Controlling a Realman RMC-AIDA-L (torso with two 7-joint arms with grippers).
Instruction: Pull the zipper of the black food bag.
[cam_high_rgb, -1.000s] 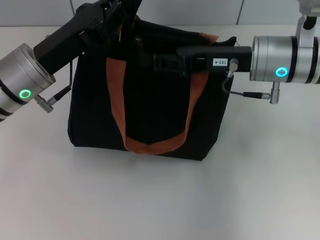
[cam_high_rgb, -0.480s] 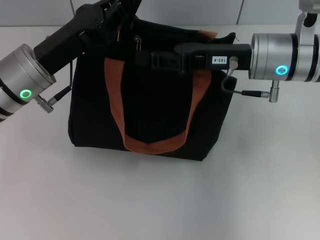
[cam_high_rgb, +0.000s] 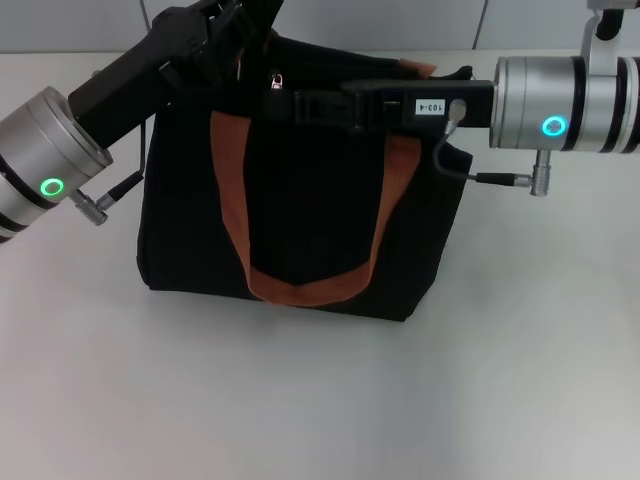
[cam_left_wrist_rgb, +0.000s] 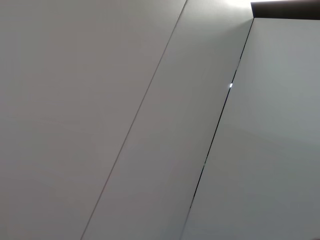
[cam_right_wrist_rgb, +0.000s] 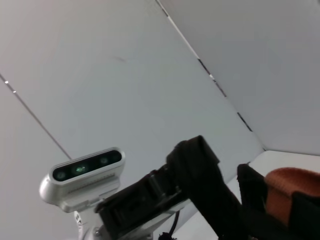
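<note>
The black food bag (cam_high_rgb: 300, 220) stands upright mid-table, its orange-brown straps (cam_high_rgb: 300, 285) hanging in a U down the front. The small silver zipper (cam_high_rgb: 276, 80) sticks up at the bag's upper edge, left of centre. My right gripper (cam_high_rgb: 285, 100) reaches in level from the right along that edge, its tip just below and right of the zipper; contact is not discernible. My left gripper (cam_high_rgb: 238, 35) holds the bag's top left corner. The right wrist view shows the bag's fabric (cam_right_wrist_rgb: 200, 165), a strap (cam_right_wrist_rgb: 290, 192) and the left gripper (cam_right_wrist_rgb: 142, 205). The left wrist view shows only wall panels.
The bag sits on a white table (cam_high_rgb: 320, 400), with open surface in front of it and at both sides. A light panelled wall (cam_high_rgb: 400, 20) rises right behind the bag. The left arm's silver wrist camera (cam_right_wrist_rgb: 82, 172) shows in the right wrist view.
My right gripper has risen and slid left along the bag's upper edge, ending close beside the silver zipper. The left arm and the bag have stayed where they were.
</note>
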